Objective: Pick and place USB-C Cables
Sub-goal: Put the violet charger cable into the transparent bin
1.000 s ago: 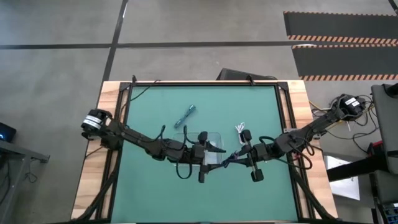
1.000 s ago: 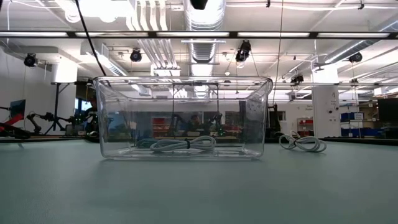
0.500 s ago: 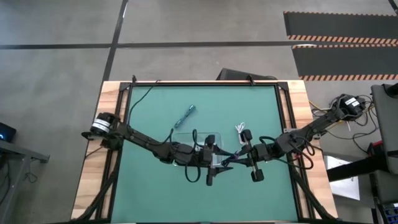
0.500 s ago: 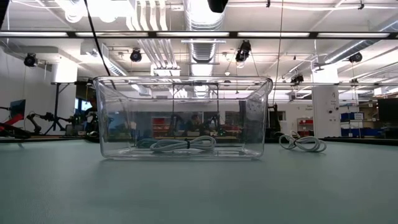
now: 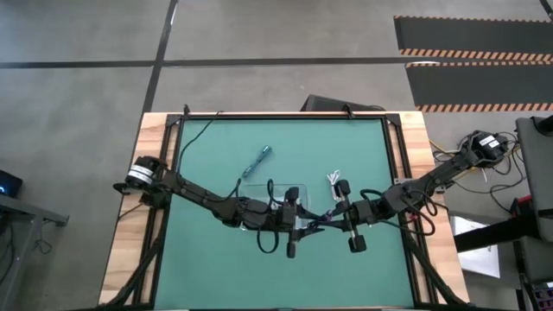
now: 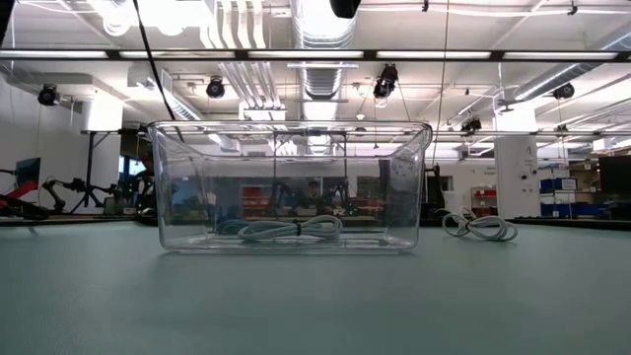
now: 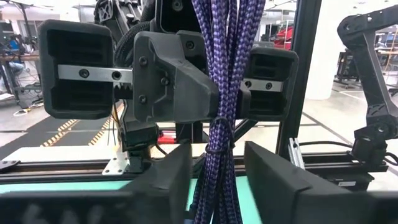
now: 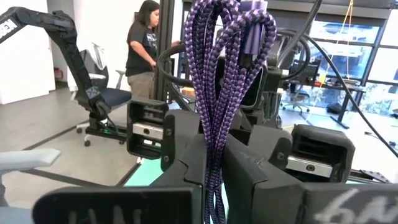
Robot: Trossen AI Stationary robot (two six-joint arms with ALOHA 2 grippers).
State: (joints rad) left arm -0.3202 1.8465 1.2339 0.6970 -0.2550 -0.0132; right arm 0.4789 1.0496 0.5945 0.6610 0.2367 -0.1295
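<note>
Since a second ago, you are seeing the left gripper (image 7: 211, 171) edged closer to meet the right gripper (image 8: 214, 171) beside the clear tray (image 6: 286, 187). Its fingers are narrowing around the purple braided cable (image 7: 222, 74) but not visibly pinching it. The right gripper is clamping that same bundle upright, so a handover looks underway. One white cable (image 6: 291, 229) is lying in the tray, another white cable (image 6: 480, 226) beside it, and a teal cable (image 5: 259, 159) farther back on the table (image 5: 199, 259).

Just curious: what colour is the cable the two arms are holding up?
Purple braided cable, with lighter flecks; the right wrist view shows it best.
</note>
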